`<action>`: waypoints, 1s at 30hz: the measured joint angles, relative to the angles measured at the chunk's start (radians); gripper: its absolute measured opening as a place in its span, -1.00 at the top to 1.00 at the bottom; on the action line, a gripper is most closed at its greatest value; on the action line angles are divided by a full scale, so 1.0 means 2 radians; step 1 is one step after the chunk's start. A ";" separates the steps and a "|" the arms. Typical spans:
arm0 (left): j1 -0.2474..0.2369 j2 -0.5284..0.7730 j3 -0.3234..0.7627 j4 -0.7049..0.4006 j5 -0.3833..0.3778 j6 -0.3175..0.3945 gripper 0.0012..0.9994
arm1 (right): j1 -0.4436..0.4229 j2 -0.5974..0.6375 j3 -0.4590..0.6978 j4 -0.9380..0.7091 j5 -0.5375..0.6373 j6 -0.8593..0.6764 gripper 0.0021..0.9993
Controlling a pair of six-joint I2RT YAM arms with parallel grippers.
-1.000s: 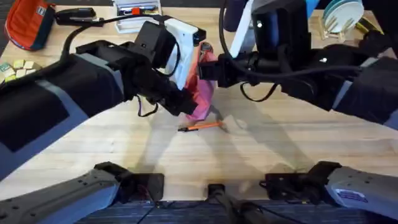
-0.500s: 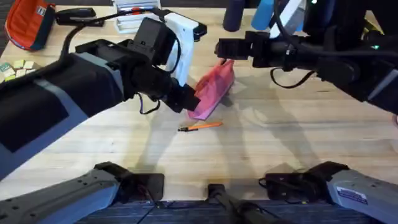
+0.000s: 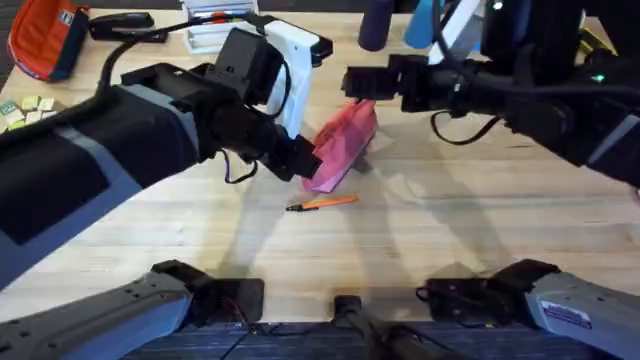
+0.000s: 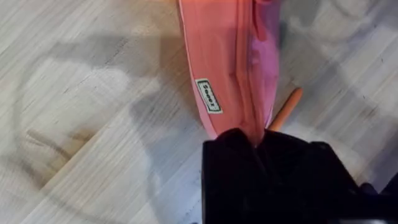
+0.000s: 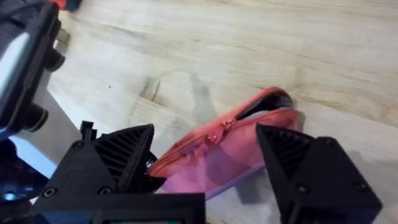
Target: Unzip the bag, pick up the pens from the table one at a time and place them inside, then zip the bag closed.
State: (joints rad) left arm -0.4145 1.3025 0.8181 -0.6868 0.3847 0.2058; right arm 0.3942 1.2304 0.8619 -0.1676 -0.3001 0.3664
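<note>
Pinching bag [image 4: 227, 74] end, left tool [image 4: 258, 140]; right tool [image 5: 205, 155] wide open, w/ overhead showing pen [image 3: 322, 203]

We find one candidate for text: a small white rectangular sewn label with a dark border [image 4: 208, 95] on the side of the salmon-pink fabric zip pouch [image 4: 219, 62], seen in the left wrist view. It carries a short dark word of a few letters, which we cannot make out. The white sticker with blue print [image 3: 566, 314] on the grey right arm base, in the overhead view, is likewise unreadable to us.
</note>
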 joint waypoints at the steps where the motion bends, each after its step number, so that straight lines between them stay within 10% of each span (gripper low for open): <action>1: 0.000 0.000 0.000 0.000 0.000 0.000 0.92 | 0.008 0.000 0.000 -0.002 0.009 0.000 -1.00; 10: 0.000 0.000 0.000 0.002 0.000 0.000 0.92 | 0.058 0.000 0.000 -0.038 0.113 0.025 -1.00; 30: 0.000 0.000 0.000 0.003 0.002 0.000 0.92 | 0.079 0.023 0.000 -0.038 0.130 0.171 -1.00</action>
State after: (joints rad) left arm -0.4145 1.3025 0.8181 -0.6800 0.3893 0.2058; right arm 0.5528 1.2773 0.8619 -0.2434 -0.0408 0.7085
